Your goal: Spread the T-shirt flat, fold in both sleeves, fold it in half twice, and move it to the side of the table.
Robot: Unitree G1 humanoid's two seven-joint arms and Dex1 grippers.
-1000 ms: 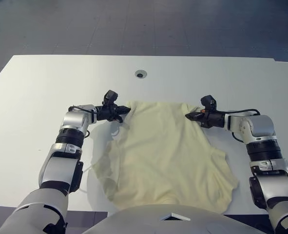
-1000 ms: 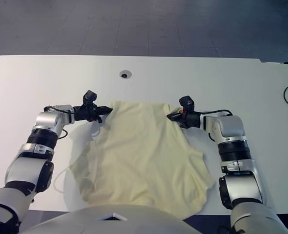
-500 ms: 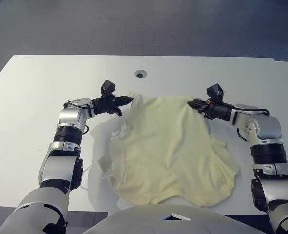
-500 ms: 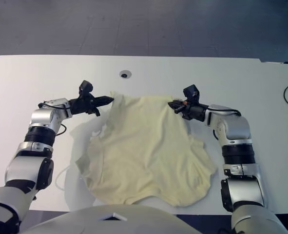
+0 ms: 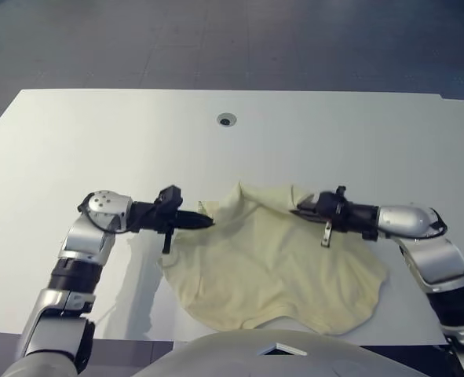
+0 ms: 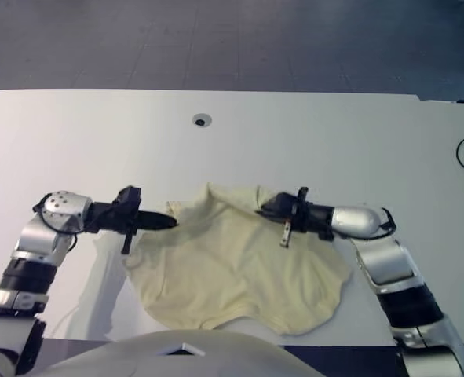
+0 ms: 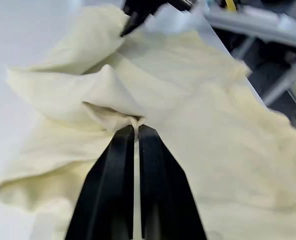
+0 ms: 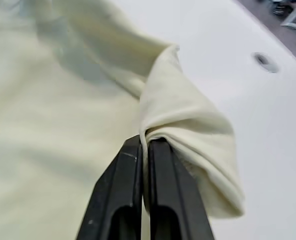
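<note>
At the counter's (image 5: 334, 133) 6 o'clock edge: one pale-yellow T-shirt (image 5: 275, 271), rumpled, unfolded. Left jaws clamp its 10 o'clock edge, right jaws its 1 o'clock edge. Spreading apparently unfinished. Sleeve folds, both halvings and the move aside are outstanding.

White table top (image 5: 357, 126) lies wide past the T-shirt (image 5: 271, 267) and on both sides. 1 small hole (image 5: 227, 119) sits far back. Humped cloth lies between the left gripper (image 5: 208, 222) and right gripper (image 5: 297, 210).
</note>
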